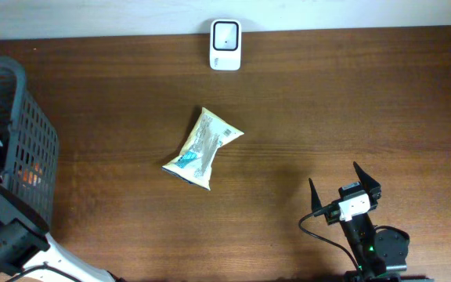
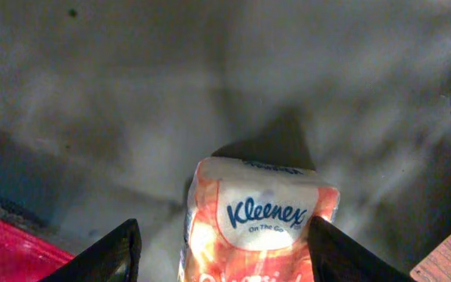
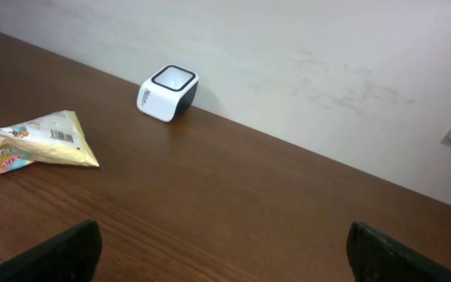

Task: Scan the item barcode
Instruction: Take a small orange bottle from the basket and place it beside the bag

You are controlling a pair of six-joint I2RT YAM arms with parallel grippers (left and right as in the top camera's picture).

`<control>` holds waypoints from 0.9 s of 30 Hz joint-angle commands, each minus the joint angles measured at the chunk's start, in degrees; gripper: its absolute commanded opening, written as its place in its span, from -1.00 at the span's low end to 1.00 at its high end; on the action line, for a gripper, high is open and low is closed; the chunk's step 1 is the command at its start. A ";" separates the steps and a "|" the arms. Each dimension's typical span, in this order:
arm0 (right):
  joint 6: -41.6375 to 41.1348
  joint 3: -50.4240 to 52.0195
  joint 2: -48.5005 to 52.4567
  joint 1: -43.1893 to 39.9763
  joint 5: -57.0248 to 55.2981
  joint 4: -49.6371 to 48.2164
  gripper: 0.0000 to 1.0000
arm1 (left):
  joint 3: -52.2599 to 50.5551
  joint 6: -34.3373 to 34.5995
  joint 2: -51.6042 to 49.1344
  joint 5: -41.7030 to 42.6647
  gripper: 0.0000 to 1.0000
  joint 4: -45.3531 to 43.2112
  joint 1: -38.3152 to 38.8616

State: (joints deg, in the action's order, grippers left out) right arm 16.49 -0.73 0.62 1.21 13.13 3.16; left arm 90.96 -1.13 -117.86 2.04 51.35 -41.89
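Observation:
An orange and white Kleenex tissue pack point(image 2: 261, 227) lies inside the basket, between the fingers of my left gripper point(image 2: 224, 239). The jaws stand open around it: the right finger is at the pack's edge and the left finger point(image 2: 116, 254) is a gap away. The overhead view shows this gripper. A white barcode scanner point(image 1: 225, 45) point(image 3: 168, 92) stands at the table's far edge. A yellowish snack packet point(image 1: 202, 149) point(image 3: 34, 141) lies mid-table with its barcode facing up. My right gripper point(image 1: 344, 184) point(image 3: 225, 254) hovers open and empty near the front right.
A dark grey mesh basket point(image 1: 22, 133) stands at the left edge of the table, with my left arm point(image 1: 6, 235) reaching into it. Something red point(image 2: 6, 251) lies beside the tissue pack in the basket. A white wall runs behind the table.

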 commanded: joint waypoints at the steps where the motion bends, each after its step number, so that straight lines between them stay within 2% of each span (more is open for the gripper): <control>1: -0.63 0.42 -0.44 0.37 0.15 0.11 0.97 | -0.17 -1.33 -2.05 0.79 0.33 0.33 0.26; 4: -0.66 0.42 -0.44 0.37 0.15 0.09 0.97 | -0.17 -1.31 -4.39 0.81 0.31 0.61 0.26; 6: -0.63 0.42 -0.44 0.37 0.15 0.11 0.97 | -0.17 -1.27 -4.70 1.51 -0.40 0.52 0.26; 11: -0.66 0.42 -0.44 0.37 0.15 0.11 0.97 | 2.32 -1.05 -4.63 3.43 -0.78 1.62 0.24; 14: -0.66 0.42 -0.44 0.37 0.15 0.11 0.97 | 13.14 0.11 -4.46 3.78 -1.00 9.60 0.24; 17: -0.63 0.42 -0.44 0.37 0.15 0.11 0.97 | 31.76 4.52 -4.00 5.97 -1.00 21.81 0.24; 20: -0.63 0.42 -0.44 0.37 0.15 0.11 0.97 | 54.05 4.79 -3.34 18.73 -1.00 33.59 0.33; 22: -0.63 0.42 -0.44 0.37 0.15 0.09 0.97 | 72.19 4.79 -2.25 26.12 -1.00 43.10 3.28; 23: -0.66 0.42 -0.44 0.37 0.15 0.09 0.97 | 76.41 4.76 -1.90 26.27 -1.00 45.38 5.64; 25: -0.66 0.42 -0.44 0.37 0.15 0.11 0.97 | 78.01 4.72 0.33 26.56 -1.00 45.35 12.94; 26: -0.66 0.42 -0.44 0.37 0.15 0.09 0.97 | 78.01 4.72 0.74 25.42 -1.00 45.35 16.20; 27: -0.63 0.42 -0.44 0.37 0.15 0.11 0.98 | 77.48 4.72 0.85 20.96 -1.00 45.38 22.95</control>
State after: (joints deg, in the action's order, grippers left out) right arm 16.49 -0.73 0.58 1.21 13.15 3.16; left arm 168.75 3.07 -117.05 25.34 96.40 -28.97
